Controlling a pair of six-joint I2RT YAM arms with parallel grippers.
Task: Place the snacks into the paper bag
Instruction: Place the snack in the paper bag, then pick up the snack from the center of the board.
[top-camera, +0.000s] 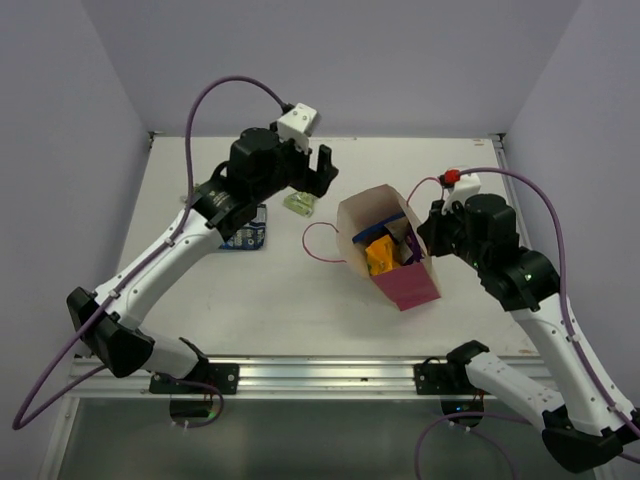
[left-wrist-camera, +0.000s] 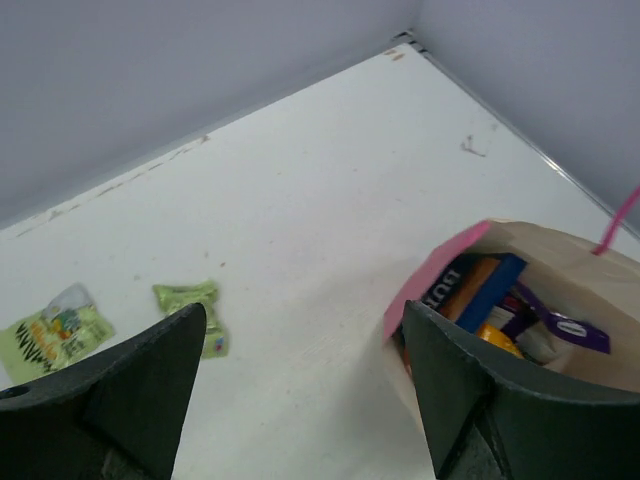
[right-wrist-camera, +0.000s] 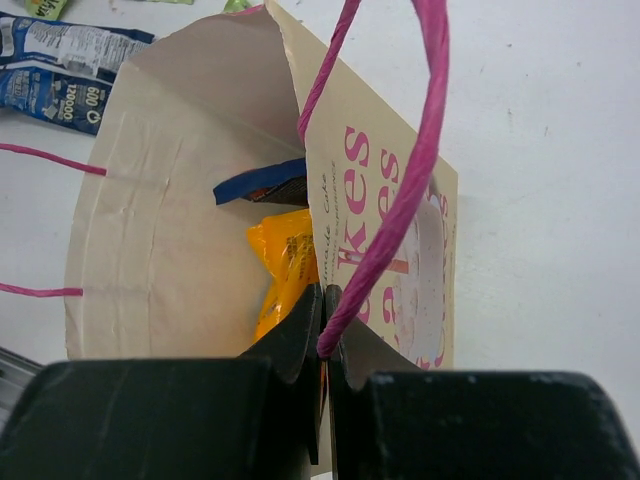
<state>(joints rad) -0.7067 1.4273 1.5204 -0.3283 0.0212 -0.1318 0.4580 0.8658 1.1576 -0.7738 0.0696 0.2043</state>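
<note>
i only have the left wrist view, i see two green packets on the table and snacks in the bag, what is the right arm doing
Observer: The right tool is shut on the paper bag at its rim, right where the pink cord handle comes down.
Operator: any snack outside that i cant see
Observer: Yes, a dark blue packet lies flat on the table, partly under the left arm.
Operator: is the bag upright
Observer: From above it looks tilted, with its mouth turned toward the left arm. Its other handle sticks out from the rim.
</note>
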